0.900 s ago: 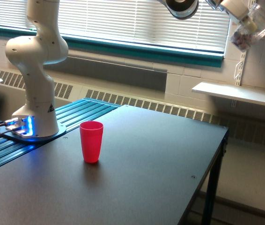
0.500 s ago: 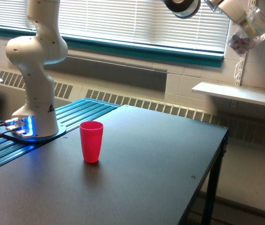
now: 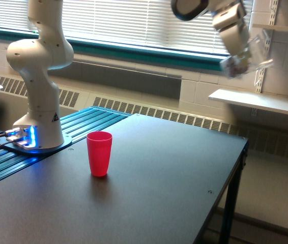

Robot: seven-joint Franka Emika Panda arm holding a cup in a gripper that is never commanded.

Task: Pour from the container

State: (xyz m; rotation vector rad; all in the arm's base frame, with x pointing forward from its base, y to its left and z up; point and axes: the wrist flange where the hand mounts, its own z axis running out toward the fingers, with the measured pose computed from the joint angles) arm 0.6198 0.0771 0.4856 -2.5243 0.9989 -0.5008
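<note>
The gripper [image 3: 237,49] was clamped on the container [image 3: 247,57], a clear cup blurred and tilted, high above the tabletop's [image 3: 154,193] far edge, well apart from the red cup [image 3: 99,153]. Thin plastic likely flexes and weighs little; a mid-wall grip suits it.

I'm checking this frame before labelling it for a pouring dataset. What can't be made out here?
- Small clear plastic cup, exterior view: motion-blurred, so its contents and fill level are unreadable.
- Hand, exterior view: blurred too; its fingers and their hold on the cup can't be made out.
- Opaque red plastic cup on the dark table: its wall hides whatever is inside.
- The arm's upper links are cut off by the top edge.
</note>
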